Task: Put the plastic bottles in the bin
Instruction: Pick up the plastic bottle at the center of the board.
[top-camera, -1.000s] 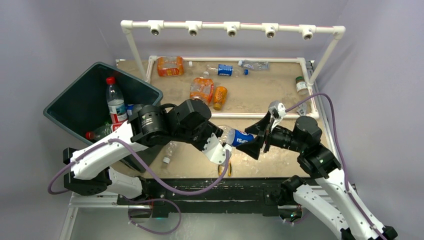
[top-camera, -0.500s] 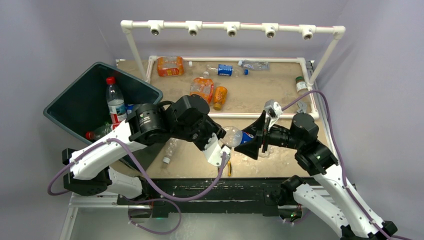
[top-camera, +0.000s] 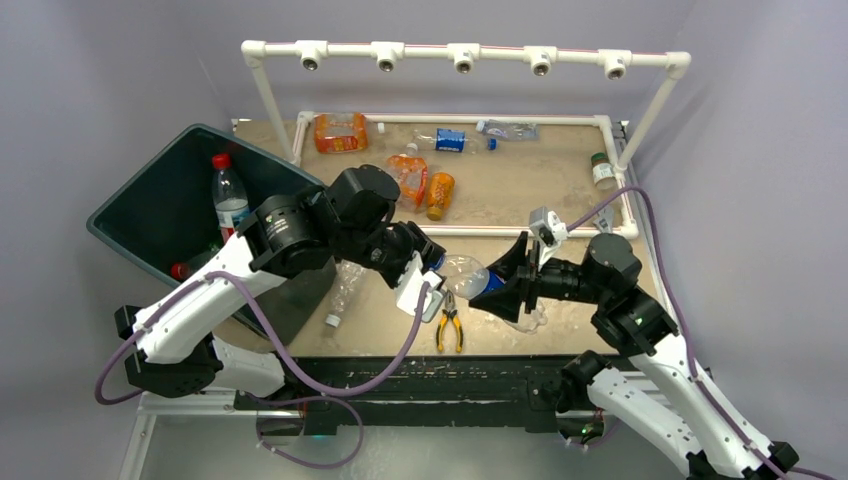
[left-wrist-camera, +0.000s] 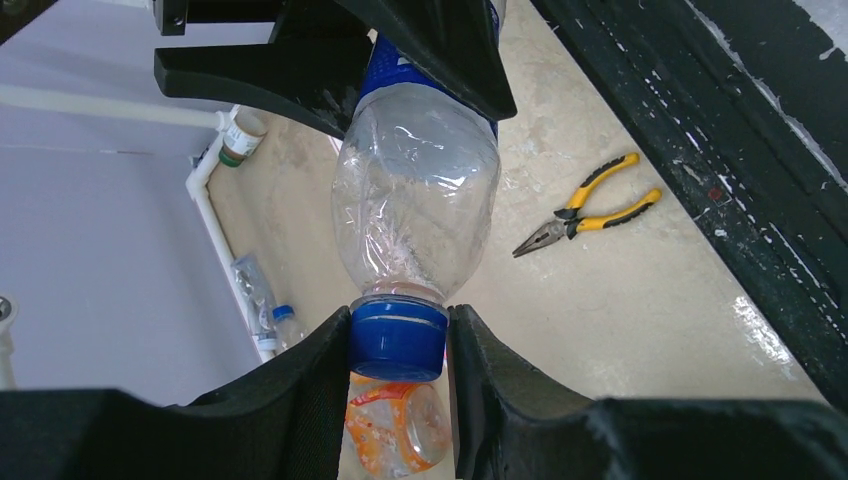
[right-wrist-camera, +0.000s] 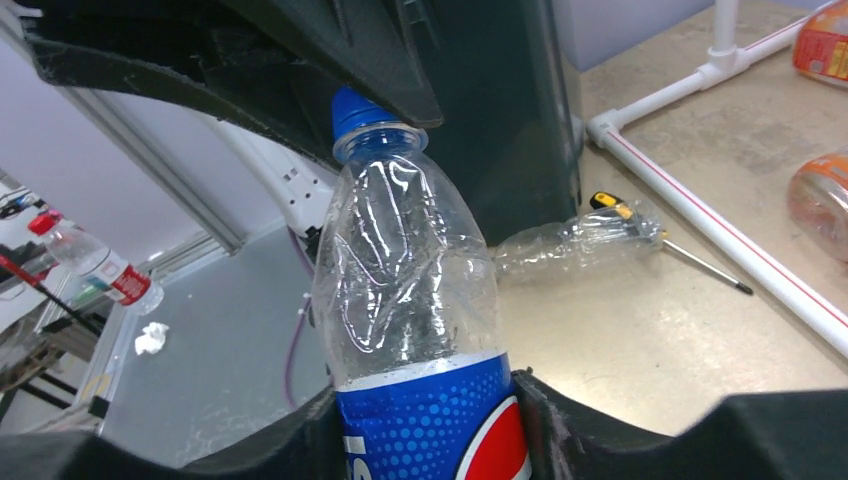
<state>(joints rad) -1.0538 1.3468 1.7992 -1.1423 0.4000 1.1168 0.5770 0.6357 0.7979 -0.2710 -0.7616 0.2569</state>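
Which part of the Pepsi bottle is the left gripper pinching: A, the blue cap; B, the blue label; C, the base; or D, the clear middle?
A: in the left wrist view the left gripper clamps the blue cap of the Pepsi bottle from both sides.

The left arm (top-camera: 215, 290) reaches up and to the right from its base, its wrist bent down toward the middle. The left gripper (left-wrist-camera: 397, 345) pinches the cap of a bottle (left-wrist-camera: 415, 200) between its fingers (left-wrist-camera: 300, 390). The right arm (top-camera: 650, 350) leans in from the right, forearm about level and pointing left. The right gripper (right-wrist-camera: 425, 420) faces the left one, its fingers (right-wrist-camera: 620, 430) pressed on both sides of the bottle's labelled end.
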